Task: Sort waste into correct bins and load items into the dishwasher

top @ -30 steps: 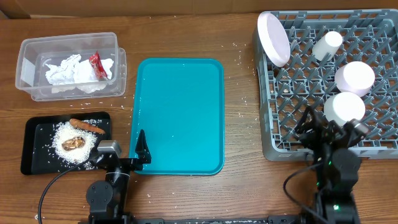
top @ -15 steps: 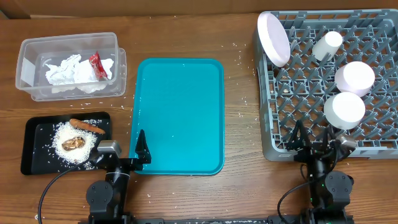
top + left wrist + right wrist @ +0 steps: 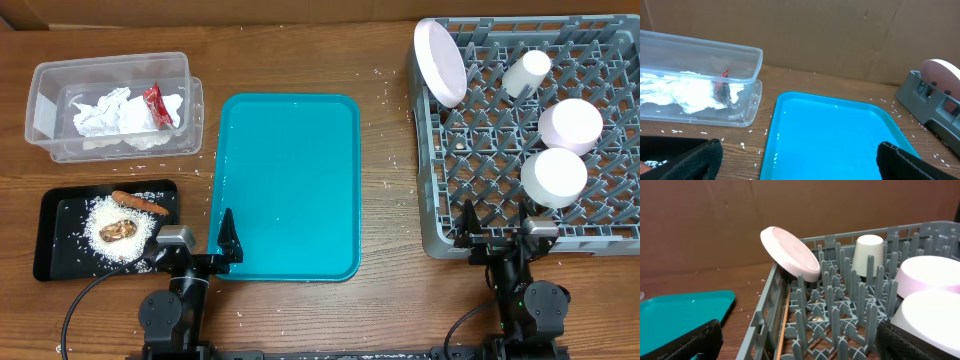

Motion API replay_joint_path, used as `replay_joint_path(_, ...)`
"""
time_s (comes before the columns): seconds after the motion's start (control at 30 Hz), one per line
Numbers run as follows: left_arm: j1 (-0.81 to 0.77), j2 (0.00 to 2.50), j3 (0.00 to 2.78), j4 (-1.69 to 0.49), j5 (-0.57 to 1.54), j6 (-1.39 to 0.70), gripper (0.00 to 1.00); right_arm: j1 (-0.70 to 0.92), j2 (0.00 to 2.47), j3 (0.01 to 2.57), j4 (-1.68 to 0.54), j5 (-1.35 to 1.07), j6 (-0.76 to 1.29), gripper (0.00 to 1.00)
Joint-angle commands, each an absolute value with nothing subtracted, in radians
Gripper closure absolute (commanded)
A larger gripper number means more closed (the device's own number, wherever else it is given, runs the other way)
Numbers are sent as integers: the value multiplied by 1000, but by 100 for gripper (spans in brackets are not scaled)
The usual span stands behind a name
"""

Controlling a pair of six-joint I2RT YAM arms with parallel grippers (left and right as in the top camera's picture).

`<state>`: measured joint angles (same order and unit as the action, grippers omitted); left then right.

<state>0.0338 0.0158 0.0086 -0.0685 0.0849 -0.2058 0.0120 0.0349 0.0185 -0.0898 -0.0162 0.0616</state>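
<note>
Teal serving tray [image 3: 290, 185] lying flat at centre of wooden bench [image 3: 300, 60], bare of objects; brown cardboard wall [image 3: 840, 35] standing behind the bench

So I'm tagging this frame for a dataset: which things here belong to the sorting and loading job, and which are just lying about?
Job:
clear tub with crumpled paper and red wrapper
black tray with rice, carrot stick, food lump
dish rack with plate, cup, bowls, chopstick

Lying about:
teal tray
</note>
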Motion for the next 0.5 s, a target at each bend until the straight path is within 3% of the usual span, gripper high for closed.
replay_joint_path(0.0,41,5,5,-71,77,-187,0,32,1,8,-83,-16,15,0)
replay_joint_path(0.47,41,5,5,-71,77,-187,1,33,2,8,-84,-21,3,0)
